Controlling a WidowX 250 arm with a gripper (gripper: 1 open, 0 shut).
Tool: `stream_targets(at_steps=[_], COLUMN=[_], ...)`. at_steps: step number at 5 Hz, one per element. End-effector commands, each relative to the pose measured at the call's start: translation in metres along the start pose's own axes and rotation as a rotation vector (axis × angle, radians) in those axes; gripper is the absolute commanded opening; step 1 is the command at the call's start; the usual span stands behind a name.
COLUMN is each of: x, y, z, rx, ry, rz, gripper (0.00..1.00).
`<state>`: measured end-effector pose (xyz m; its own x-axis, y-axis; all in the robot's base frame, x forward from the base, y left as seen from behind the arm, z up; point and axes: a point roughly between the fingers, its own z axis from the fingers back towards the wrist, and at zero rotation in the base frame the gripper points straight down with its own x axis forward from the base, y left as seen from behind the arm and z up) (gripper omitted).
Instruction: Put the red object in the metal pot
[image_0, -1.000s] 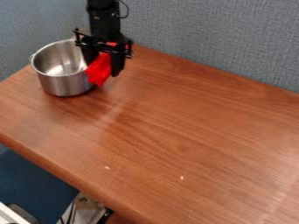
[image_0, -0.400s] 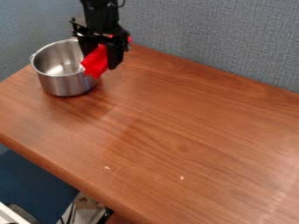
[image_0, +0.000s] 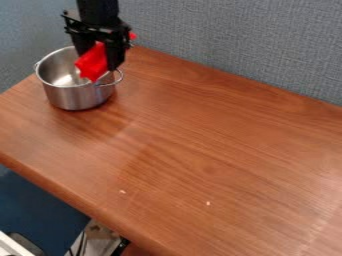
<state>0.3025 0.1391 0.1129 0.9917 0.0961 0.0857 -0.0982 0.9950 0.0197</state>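
The pot's rim (image_0: 54, 103) and side handle (image_0: 115, 76) stand in your way at low height. The wooden tabletop (image_0: 221, 150) offers you wide, unobstructed passage right of the pot.

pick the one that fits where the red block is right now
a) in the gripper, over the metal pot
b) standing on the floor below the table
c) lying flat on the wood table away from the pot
a, the red block is held in the gripper, in view over the opening of the metal pot.
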Motion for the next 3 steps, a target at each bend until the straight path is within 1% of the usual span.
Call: stream_targets(at_steps=[1, 2, 3], x=[-0.002, -0.012, -0.009], y=[0.027, 0.053, 0.057], z=[0.019, 0.015, 0.021], rx=[0.044, 0.049, 0.041], ry=[-0.069, -0.065, -0.046], rz=[-0.036, -0.085, -0.082], gripper=[0.00, 0.00, 0.00])
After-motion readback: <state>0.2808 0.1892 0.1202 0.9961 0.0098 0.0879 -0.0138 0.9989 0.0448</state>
